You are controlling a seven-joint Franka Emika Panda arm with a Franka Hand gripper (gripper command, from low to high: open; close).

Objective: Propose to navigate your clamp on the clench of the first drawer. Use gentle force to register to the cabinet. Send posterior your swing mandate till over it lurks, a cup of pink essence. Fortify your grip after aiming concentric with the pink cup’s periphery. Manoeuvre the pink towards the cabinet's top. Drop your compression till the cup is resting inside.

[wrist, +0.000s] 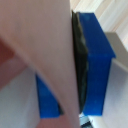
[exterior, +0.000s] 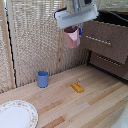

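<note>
My clamp (exterior: 75, 26) hangs high in the exterior view, shut on the rim of the pink cup (exterior: 71, 36), which is lifted well above the table. The cup sits just to the exterior view's left of the cabinet (exterior: 111, 60). The first drawer (exterior: 106, 42) stands pulled out, its dark interior (exterior: 113, 18) showing behind the front, and its clench (exterior: 98, 40) is free. In the wrist view the pink cup wall (wrist: 42, 55) runs between the two blue fingers (wrist: 96, 65), pinched by the clamp (wrist: 67, 75).
A blue mug (exterior: 43, 79) stands on the wooden table near the bamboo screen (exterior: 35, 40). A small orange block (exterior: 77, 87) lies mid-table. A patterned white plate (exterior: 16, 114) sits at the front corner on the exterior view's left. A lower drawer (exterior: 109, 64) is closed.
</note>
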